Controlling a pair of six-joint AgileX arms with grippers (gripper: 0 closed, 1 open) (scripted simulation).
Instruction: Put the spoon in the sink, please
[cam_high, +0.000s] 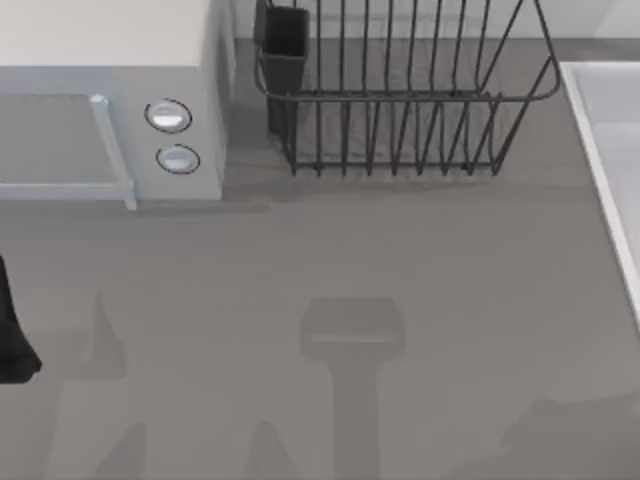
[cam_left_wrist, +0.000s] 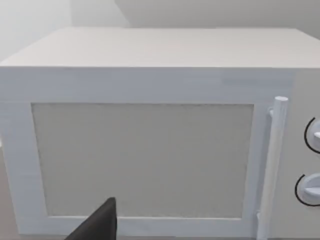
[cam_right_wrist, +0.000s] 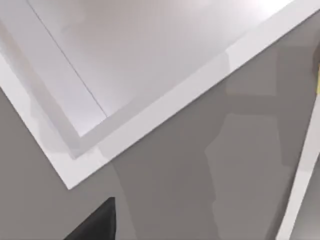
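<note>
A grey table was seen from above. The sink (cam_high: 606, 130) lay at its right edge, its corner below the right gripper (cam_right_wrist: 95, 222). No spoon could be made out, nor either claw's opening told. Locating the spoon seemed the next need.

The sink (cam_high: 610, 170) runs off the right edge of the top view, so just its rim and a strip of basin can be seen. The microwave (cam_high: 110, 100) is cut off at the left and top edges there. The dish rack (cam_high: 400, 100) goes past the top edge. At the left edge, a dark bit of the left arm (cam_high: 12, 340) pokes in; the rest is out of the picture. In the left wrist view, the microwave's two knobs (cam_left_wrist: 314, 135) are cut by the edge.
</note>
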